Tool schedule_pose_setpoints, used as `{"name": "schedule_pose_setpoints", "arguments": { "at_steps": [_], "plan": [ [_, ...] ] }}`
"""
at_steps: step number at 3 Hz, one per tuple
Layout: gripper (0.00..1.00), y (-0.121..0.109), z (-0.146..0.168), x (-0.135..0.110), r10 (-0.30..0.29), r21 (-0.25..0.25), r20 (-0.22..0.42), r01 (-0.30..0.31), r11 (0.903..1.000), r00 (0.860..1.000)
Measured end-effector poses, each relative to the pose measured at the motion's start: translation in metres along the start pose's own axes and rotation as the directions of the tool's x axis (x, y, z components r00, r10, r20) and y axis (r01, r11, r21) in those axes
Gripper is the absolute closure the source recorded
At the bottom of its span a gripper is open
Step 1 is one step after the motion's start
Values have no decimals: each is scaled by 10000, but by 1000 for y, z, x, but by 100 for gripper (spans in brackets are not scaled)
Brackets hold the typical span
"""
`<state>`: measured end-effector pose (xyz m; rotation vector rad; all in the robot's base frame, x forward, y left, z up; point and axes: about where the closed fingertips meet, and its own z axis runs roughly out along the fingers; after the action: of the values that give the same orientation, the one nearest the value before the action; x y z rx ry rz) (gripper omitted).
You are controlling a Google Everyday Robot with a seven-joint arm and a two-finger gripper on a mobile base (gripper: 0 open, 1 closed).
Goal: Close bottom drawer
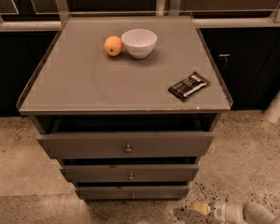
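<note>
The narrow dark grey bottom drawer with its tiny metal knob lies at 9 o'clock from the white gripper, apart. Whether the gripper is open cannot be told

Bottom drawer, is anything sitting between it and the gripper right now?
Nothing visible does. The gripper is low in the lower right of the camera view, just right of the bottom drawer, with only speckled floor between them.

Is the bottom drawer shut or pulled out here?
Cannot tell: the bottom drawer shows its front below the middle drawer, a dark gap above, but how far out is unclear. The gripper sits low right, apart from it.
</note>
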<state>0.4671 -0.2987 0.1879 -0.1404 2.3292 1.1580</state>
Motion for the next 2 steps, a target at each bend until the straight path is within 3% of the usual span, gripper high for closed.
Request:
{"name": "schedule_pose_setpoints", "arguments": {
  "at_steps": [1, 2],
  "plan": [
    [82, 18, 2, 25, 383, -216, -295, -390, 9990, 9988],
    [58, 19, 3, 25, 390, -237, -311, -398, 9989, 9988]
  ]
}}
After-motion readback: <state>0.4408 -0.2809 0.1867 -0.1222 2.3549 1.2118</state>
